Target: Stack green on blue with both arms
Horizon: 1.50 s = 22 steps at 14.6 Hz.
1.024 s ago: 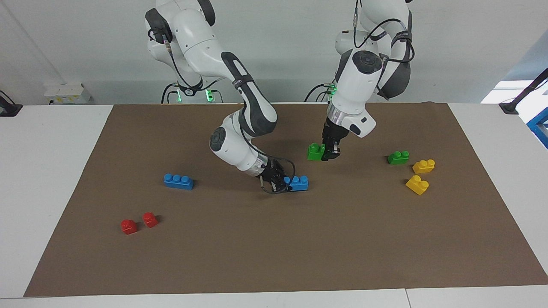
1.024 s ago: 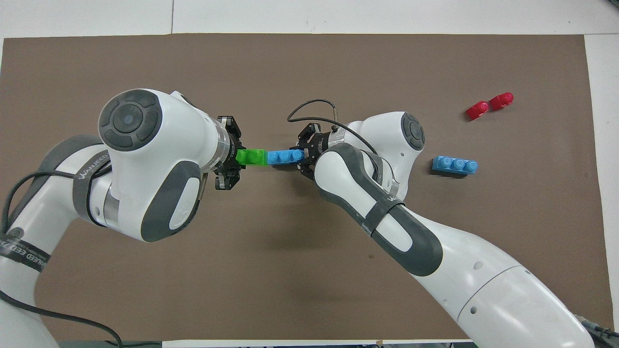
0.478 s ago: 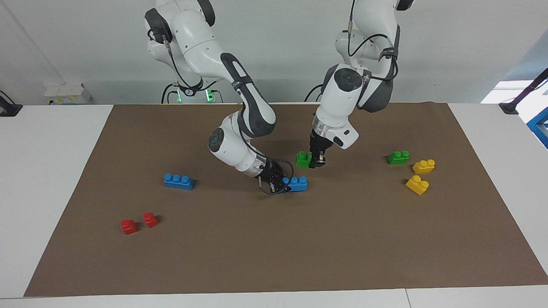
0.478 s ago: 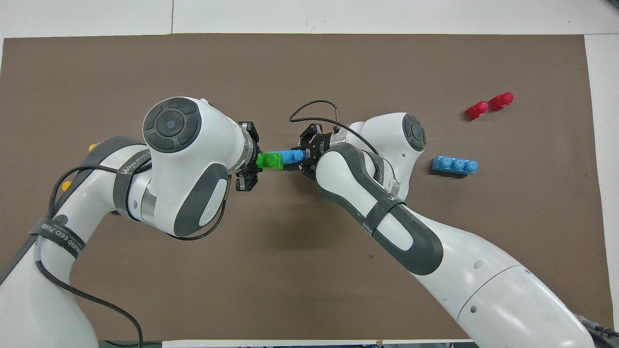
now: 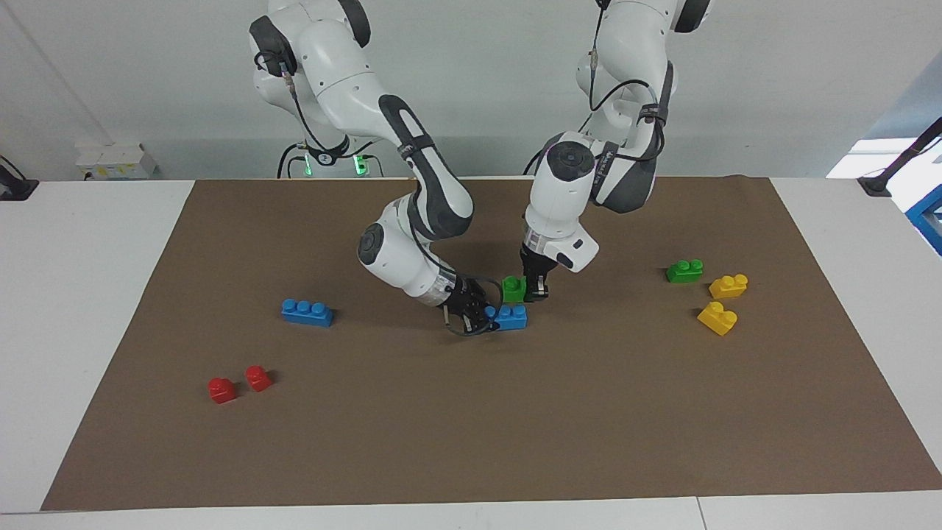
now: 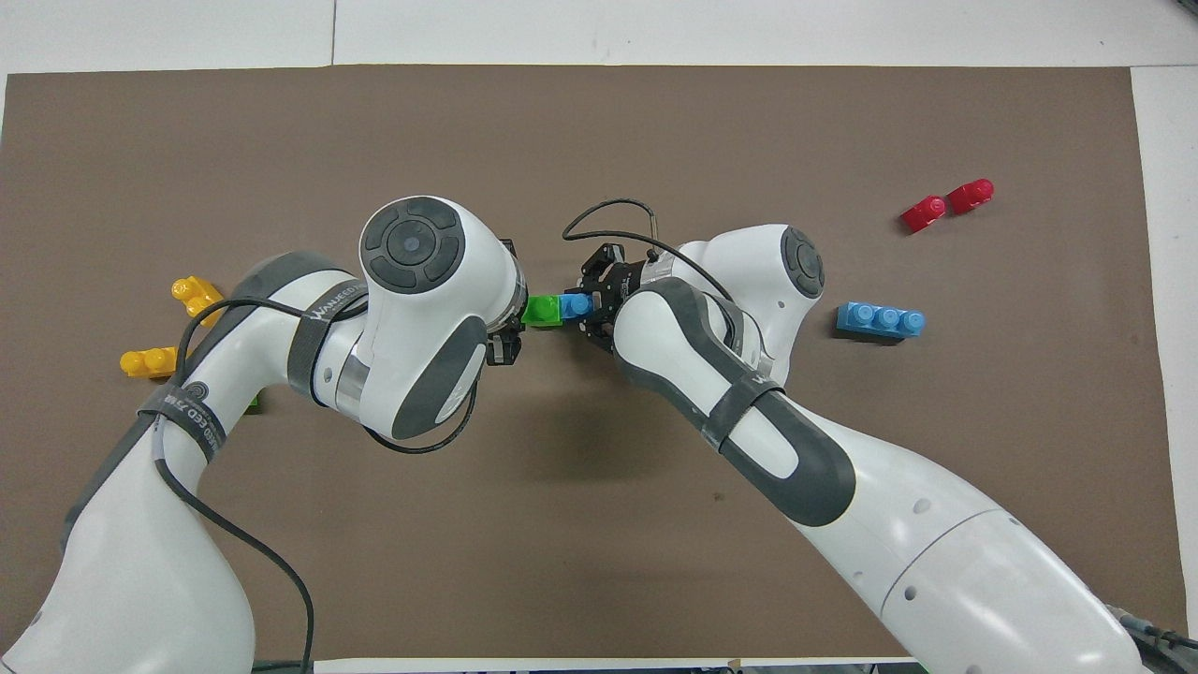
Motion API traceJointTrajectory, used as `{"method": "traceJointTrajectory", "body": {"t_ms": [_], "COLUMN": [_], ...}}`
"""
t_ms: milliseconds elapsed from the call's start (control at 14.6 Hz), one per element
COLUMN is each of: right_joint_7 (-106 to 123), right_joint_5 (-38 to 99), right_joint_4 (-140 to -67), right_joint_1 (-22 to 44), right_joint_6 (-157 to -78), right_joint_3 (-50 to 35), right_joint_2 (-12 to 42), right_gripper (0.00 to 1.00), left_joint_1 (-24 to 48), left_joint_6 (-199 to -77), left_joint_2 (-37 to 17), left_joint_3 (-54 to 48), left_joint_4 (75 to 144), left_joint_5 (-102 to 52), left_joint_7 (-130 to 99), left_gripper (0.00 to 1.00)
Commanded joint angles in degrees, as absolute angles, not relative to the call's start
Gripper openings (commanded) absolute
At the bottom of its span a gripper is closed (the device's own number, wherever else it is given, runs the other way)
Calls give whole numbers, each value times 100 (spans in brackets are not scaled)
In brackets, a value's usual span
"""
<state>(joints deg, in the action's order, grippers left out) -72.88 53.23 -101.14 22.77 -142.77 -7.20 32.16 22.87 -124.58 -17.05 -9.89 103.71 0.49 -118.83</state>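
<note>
My right gripper (image 5: 486,315) (image 6: 590,304) is shut on one end of a blue three-stud brick (image 5: 513,317) (image 6: 573,305), held low over the middle of the brown mat (image 5: 515,427). Coming down from above, my left gripper (image 5: 531,288) (image 6: 515,320) is shut on a green two-stud brick (image 5: 514,288) (image 6: 540,310). The green brick sits directly over the blue brick's free end, just above its studs; I cannot tell whether they touch. In the overhead view only one blue stud shows, and the left wrist hides most of its gripper.
A second blue brick (image 5: 307,312) (image 6: 880,321) and two red bricks (image 5: 221,389) (image 5: 257,377) lie toward the right arm's end. A second green brick (image 5: 684,271) and two yellow bricks (image 5: 728,285) (image 5: 717,318) lie toward the left arm's end.
My left gripper has carried the green brick down and toward the right arm's end, from beside the blue brick to over it. The right gripper and blue brick barely moved.
</note>
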Motion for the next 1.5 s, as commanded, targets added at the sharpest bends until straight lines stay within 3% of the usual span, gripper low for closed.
{"method": "traceJointTrajectory", "body": {"t_ms": [0,1434], "right_joint_7": [-7022,-6952], "right_joint_5": [5511,5625], "right_joint_4": [-10169,-10169], "right_joint_1": [2241,2250], "right_joint_6": [-14449,-14449], "right_joint_3": [-773,-765], "right_joint_2": [3278,3278], "right_gripper": [0,0], "left_joint_1": [2382,2575], "left_joint_6": [-12463,-13087], "left_joint_2": [-1889,-2408], "left_joint_3": [-905,-888], "left_joint_4": [10204,10274], "left_joint_5": [237,729], "left_joint_7": [-12076,-12463], "left_gripper": [0,0]}}
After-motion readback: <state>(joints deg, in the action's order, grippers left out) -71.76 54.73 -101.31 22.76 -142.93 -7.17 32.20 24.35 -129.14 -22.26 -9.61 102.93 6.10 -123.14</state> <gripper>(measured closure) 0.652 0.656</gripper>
